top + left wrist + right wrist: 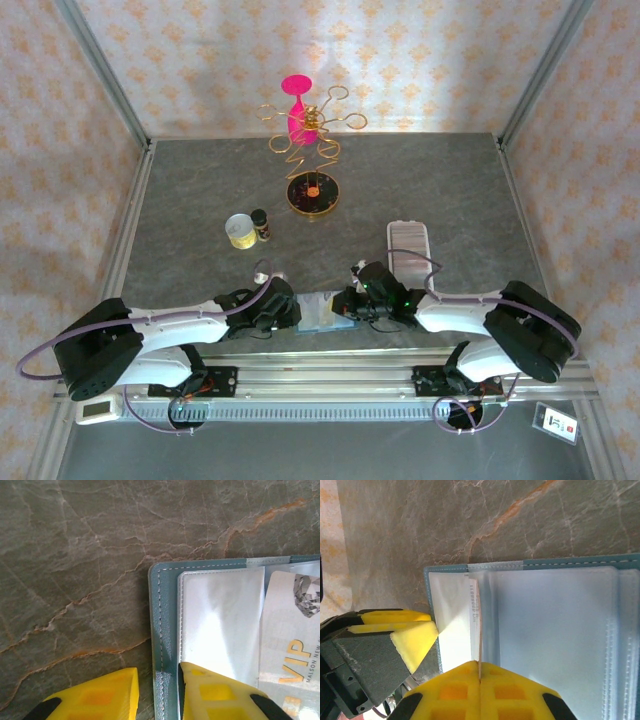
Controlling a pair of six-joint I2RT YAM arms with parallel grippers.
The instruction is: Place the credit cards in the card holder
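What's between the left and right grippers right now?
Top view: an open teal folding wallet with clear plastic sleeves spans the gap from left gripper to right gripper.

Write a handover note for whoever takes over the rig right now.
Left gripper: part open, astride the teal wallet's edge on the table.
Right gripper: shut on a thin white card, edge-on at the wallet's clear sleeves.
VIP card lies in the wallet, the card holder; a tray stands apart, beyond the right arm.
Done: VIP card in the holder. Left: slide the white card into a sleeve there.
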